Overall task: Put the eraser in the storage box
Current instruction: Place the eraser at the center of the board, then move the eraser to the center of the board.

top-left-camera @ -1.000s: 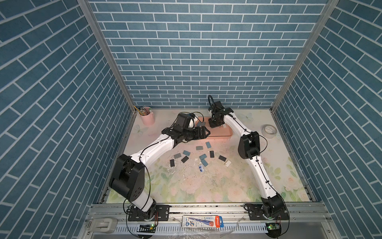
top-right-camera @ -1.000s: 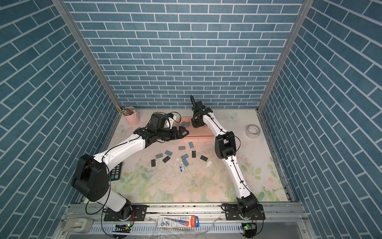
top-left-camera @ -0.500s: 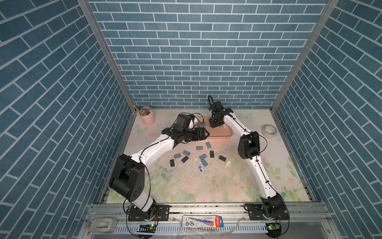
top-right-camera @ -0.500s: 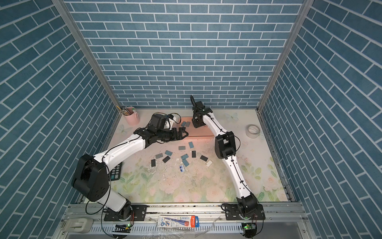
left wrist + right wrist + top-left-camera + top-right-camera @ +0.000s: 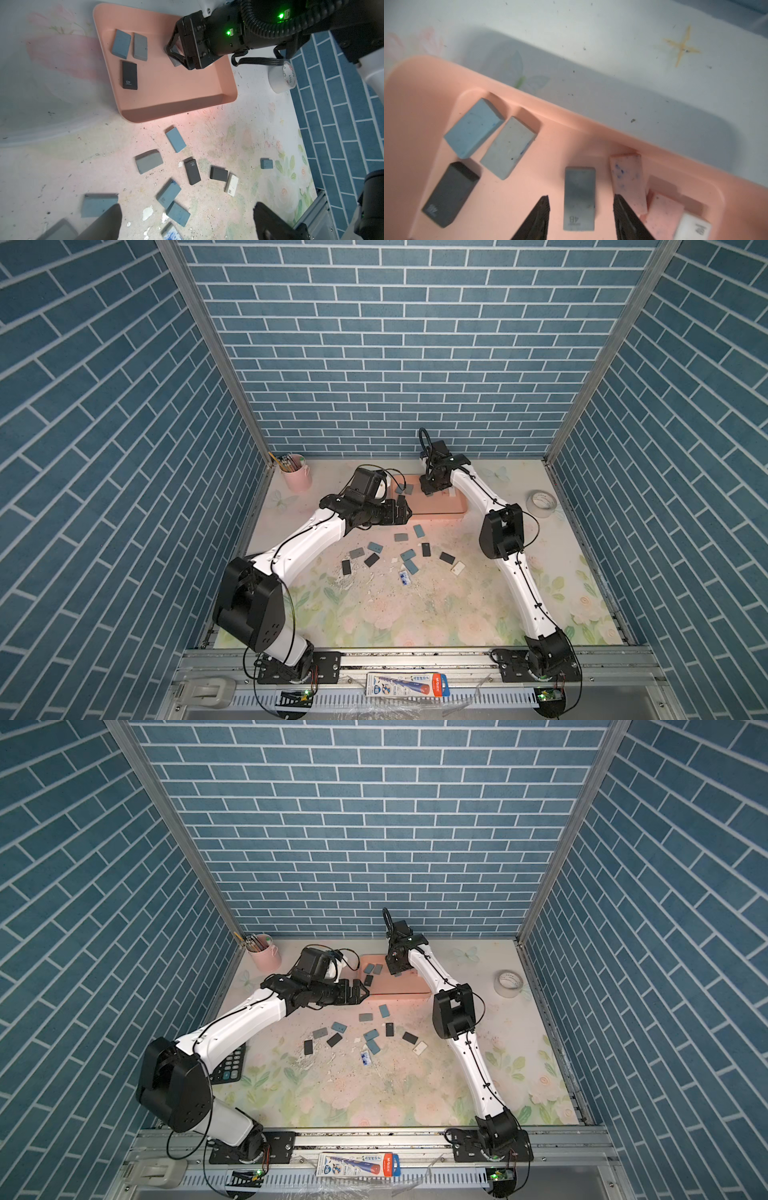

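Right gripper (image 5: 581, 196) is loose, its fingers (image 5: 537, 218) apart on both sides of the grey eraser (image 5: 579, 187) lying flat in the pink storage box (image 5: 571, 116), while the left gripper (image 5: 187, 205), wide open, shows only its dark tips in its wrist view.

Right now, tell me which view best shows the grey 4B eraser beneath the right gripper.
Right wrist: the grey 4B eraser lies whole in the storage box, between parted jaws. Left wrist shows just a corner; both top views, only a speck.
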Robot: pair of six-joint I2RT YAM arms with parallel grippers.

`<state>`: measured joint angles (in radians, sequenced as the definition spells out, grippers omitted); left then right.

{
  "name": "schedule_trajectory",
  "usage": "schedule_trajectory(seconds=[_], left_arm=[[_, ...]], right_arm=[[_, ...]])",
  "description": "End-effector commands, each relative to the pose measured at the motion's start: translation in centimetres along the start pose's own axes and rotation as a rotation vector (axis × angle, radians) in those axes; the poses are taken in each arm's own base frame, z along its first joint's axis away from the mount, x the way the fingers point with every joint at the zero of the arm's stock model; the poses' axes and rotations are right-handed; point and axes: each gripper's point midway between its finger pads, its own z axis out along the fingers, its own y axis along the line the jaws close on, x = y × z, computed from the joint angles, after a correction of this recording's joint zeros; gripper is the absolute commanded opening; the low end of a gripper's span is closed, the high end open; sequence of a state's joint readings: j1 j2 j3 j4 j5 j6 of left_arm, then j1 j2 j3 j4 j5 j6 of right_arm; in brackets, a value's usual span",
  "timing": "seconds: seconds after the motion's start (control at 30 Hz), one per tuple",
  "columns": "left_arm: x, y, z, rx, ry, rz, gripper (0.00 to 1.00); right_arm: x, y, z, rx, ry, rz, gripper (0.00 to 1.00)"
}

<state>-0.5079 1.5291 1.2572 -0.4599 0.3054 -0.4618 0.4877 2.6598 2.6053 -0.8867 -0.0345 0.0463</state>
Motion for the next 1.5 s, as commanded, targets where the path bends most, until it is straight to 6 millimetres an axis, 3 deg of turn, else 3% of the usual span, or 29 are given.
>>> schedule_trajectory(seconds=[0.0,0.17,0.27,0.37,0.53,0.73,0.87,1.2,1.47], left_arm=[[-0.5,0.4,-1.4,-0.040,-0.018,0.032,1.00],[-0.7,-0.8,-1.5,-0.009,-0.042,0.055,1.00],[-0.6,-2.8,-1.5,-0.024,-0.054,0.147,1.00],[-0.1,-4.6,-0.7,0.019,-0.052,0.166,1.00],[1.2,-6.8,0.8,0.096,-0.033,0.169,1.00],[2.2,-8.6,1.3,0.155,-0.017,0.174,0.99],[2.8,-9.2,1.7,0.174,0.000,0.178,1.00],[3.4,-9.1,2.0,0.166,0.012,0.183,1.00],[3.5,-9.0,2.1,0.161,0.020,0.183,1.00]], right_arm=[[-3.8,1.1,-6.8,-0.031,-0.122,-0.009,0.56],[-3.3,1.3,-11.5,-0.033,-0.150,0.021,0.60],[-0.8,0.2,-15.0,0.025,-0.155,0.035,0.62],[3.7,-1.4,-17.2,0.096,-0.112,0.085,0.64],[13.9,-4.2,-20.2,0.204,-0.021,0.250,0.71],[25.3,-5.6,-21.3,0.271,0.107,0.461,0.80],[30.2,-6.3,-20.6,0.296,0.173,0.572,0.85],[34.0,-7.1,-17.1,0.281,0.262,0.698,0.89],[34.1,-7.1,-14.6,0.236,0.277,0.742,0.89]])
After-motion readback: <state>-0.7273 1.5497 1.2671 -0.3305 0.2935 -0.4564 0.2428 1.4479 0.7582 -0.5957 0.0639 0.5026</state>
